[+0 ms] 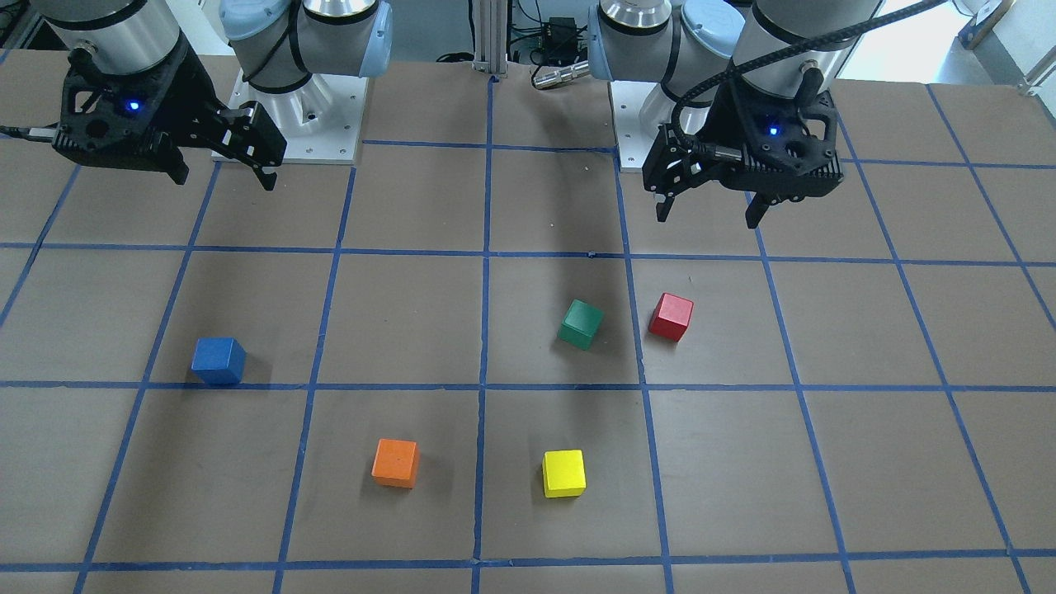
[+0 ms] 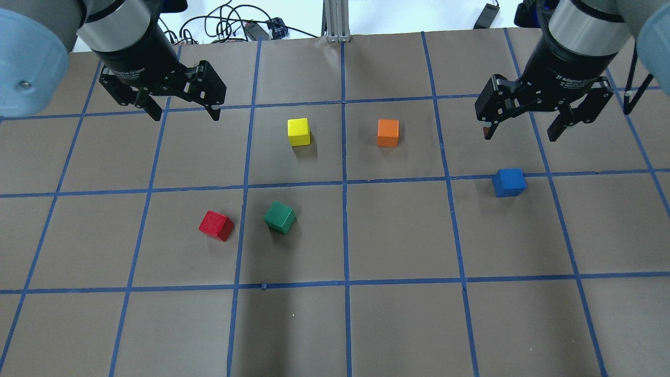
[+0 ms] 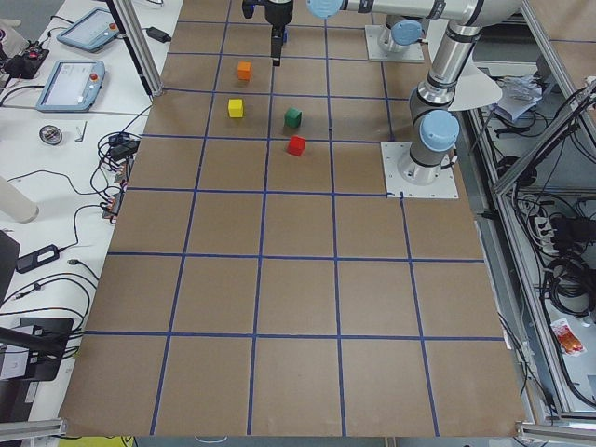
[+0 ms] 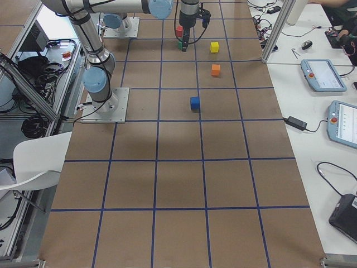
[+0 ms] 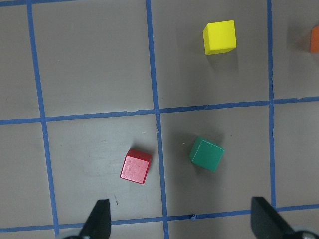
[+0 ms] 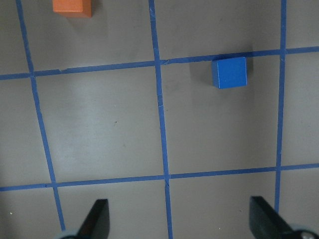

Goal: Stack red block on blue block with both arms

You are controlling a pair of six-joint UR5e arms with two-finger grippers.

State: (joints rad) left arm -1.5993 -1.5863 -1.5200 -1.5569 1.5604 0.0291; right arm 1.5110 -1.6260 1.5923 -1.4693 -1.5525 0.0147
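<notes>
The red block (image 1: pixel 671 316) lies on the brown table, left of the green cube in the overhead view (image 2: pixel 216 225). My left gripper (image 2: pixel 186 116) hovers open and empty above the table, farther out than the red block, which shows between its fingers in the left wrist view (image 5: pixel 135 166). The blue block (image 2: pixel 509 182) lies on the table's right side by a tape line (image 1: pixel 219 360). My right gripper (image 2: pixel 521 135) hovers open and empty just beyond it; the block shows in the right wrist view (image 6: pixel 229 72).
A green cube (image 2: pixel 279 217) lies close to the right of the red block. A yellow cube (image 2: pixel 299 131) and an orange cube (image 2: pixel 388 132) lie farther out near the middle. Blue tape lines grid the table. Both arm bases (image 1: pixel 289 124) stand at the robot's edge.
</notes>
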